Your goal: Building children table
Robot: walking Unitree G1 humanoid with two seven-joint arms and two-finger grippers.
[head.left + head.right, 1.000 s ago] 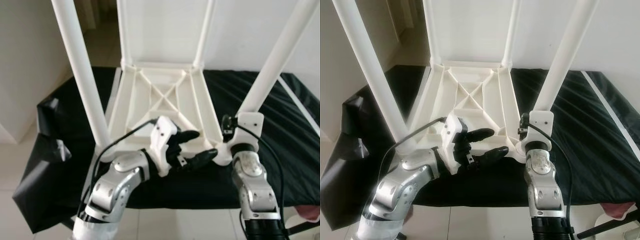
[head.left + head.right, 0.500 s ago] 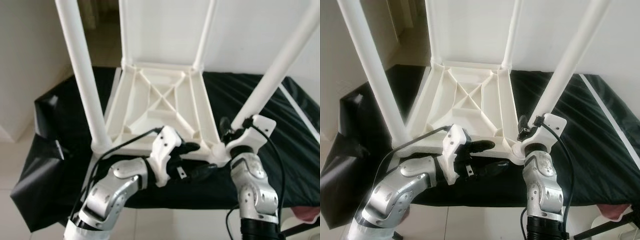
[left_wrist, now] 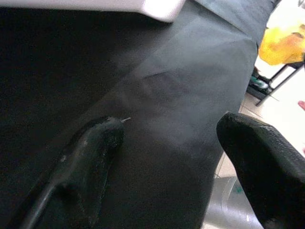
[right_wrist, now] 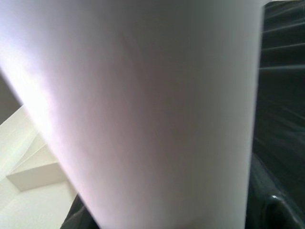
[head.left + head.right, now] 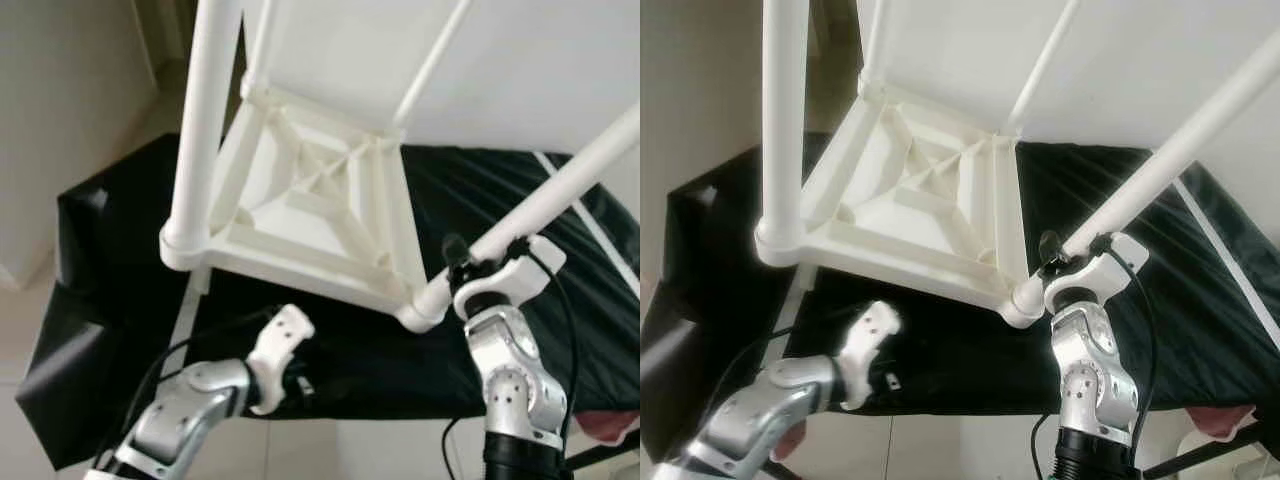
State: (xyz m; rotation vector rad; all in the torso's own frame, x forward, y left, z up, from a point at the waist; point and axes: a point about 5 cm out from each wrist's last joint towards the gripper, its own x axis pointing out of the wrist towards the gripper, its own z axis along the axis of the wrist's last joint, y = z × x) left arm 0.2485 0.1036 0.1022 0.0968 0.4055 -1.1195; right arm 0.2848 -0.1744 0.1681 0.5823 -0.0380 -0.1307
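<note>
Left wrist view: left tool [image 3: 167,143] spread over black cloth [image 3: 181,95]; right tool's state unclear.

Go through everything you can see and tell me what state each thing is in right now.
Children's table: upside down, tilted, near edge lifted off the cloth.
Near right leg: attached, slanting, right hand at its base.
Left hand: open, holding nothing, above the cloth.
Black cloth: spread out, wrinkled.
</note>
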